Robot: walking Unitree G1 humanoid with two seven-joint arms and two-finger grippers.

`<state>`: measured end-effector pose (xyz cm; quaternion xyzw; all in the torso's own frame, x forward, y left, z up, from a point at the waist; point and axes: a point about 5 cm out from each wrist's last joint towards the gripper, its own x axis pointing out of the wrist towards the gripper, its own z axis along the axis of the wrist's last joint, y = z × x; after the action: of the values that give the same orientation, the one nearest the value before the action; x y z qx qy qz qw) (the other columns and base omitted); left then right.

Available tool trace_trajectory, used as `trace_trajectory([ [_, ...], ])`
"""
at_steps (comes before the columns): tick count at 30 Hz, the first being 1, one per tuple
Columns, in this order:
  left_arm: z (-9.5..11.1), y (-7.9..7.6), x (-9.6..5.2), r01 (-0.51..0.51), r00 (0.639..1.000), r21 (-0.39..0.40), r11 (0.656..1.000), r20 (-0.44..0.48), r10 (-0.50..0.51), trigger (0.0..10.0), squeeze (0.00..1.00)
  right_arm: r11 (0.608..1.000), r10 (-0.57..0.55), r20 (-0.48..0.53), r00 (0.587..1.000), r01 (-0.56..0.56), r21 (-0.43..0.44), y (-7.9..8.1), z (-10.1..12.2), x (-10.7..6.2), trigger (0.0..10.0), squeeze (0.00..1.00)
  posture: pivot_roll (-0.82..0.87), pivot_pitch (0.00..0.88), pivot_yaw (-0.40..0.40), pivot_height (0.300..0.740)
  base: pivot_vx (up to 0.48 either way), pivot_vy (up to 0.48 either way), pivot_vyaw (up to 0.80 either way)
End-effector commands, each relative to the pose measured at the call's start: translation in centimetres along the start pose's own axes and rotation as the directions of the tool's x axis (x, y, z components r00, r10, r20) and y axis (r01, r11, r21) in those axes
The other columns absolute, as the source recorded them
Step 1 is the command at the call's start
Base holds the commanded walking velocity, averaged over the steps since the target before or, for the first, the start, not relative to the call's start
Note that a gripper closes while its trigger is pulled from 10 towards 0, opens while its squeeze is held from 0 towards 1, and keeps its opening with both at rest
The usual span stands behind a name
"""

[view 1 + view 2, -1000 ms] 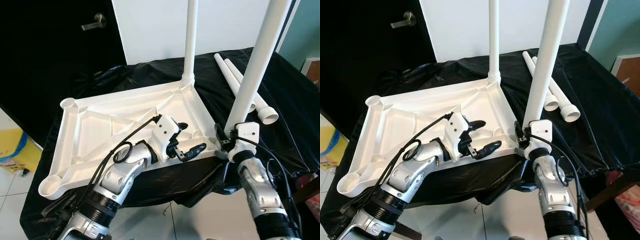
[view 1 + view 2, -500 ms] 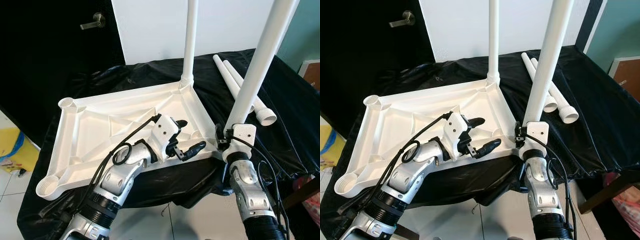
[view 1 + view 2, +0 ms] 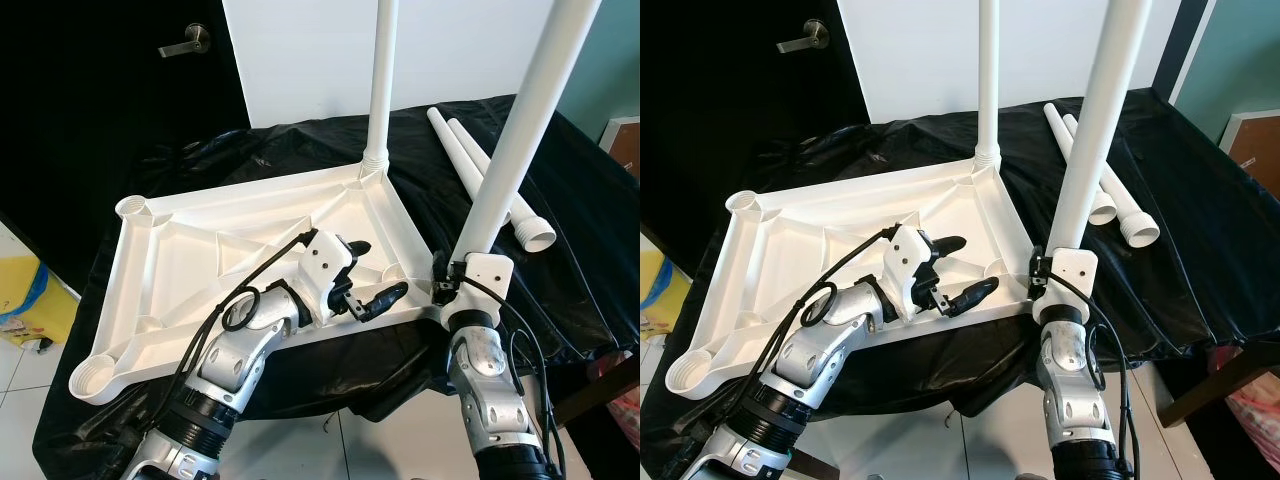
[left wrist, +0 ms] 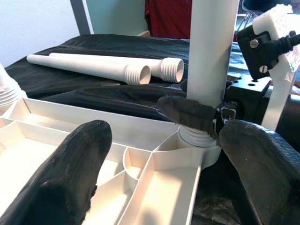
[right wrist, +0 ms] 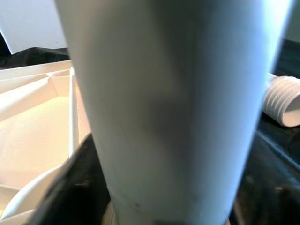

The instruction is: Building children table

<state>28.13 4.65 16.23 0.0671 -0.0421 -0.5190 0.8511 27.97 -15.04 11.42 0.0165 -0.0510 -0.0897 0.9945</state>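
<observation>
A white tabletop [image 3: 200, 260] lies upside down on a black cloth. One white leg [image 3: 380, 80] stands upright in its far right corner. A second leg [image 3: 510, 130] stands at the near right corner, its threaded end [image 4: 197, 136] in the corner socket. My right gripper [image 3: 452, 272] is shut on this leg just above the socket, with black fingers [image 5: 79, 187] on both sides of the leg [image 5: 164, 103]. My left gripper [image 3: 375, 272] hovers open over the tabletop's near right part, close to that corner, holding nothing.
Two loose white legs [image 3: 490, 170] lie side by side on the black cloth [image 3: 560, 260] at the back right. A dark door [image 3: 100, 100] with a lever handle stands at the left. White floor tiles lie below the table's near edge.
My right forearm has swung in closer under the held leg, which now leans a little more at the corner. The left gripper has barely moved.
</observation>
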Motion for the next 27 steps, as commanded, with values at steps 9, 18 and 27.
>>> trace_trajectory([
  [9, -0.3, 0.0, -0.3, 0.013, 1.0, -0.008, 1.0, -0.01, -0.013, 10.0, 0.0, 0.998, 0.058, 0.045, 0.997, -0.057, -0.006, 0.3, 0.9, 0.1, 10.0, 1.0, -0.15, 0.0, 0.059, 0.74, 0.0, 0.0, 0.0],
  [18, -0.5, -0.4, -0.3, 0.041, 0.999, 0.005, 0.999, -0.026, -0.041, 10.0, 0.0, 0.969, 0.246, 0.069, 0.967, -0.242, -0.057, -0.8, 1.8, 0.6, 10.0, 0.0, -0.16, 0.0, 0.056, 0.74, 0.0, 0.0, 0.0],
  [27, -1.6, -1.5, -0.7, 0.138, 0.986, -0.006, 0.99, -0.098, -0.138, 10.0, 0.0, 0.757, 0.631, -0.054, 0.774, -0.629, -0.179, -2.6, 2.1, 1.6, 10.0, 0.0, -0.17, 0.0, 0.055, 0.74, 0.0, 0.0, 0.0],
])
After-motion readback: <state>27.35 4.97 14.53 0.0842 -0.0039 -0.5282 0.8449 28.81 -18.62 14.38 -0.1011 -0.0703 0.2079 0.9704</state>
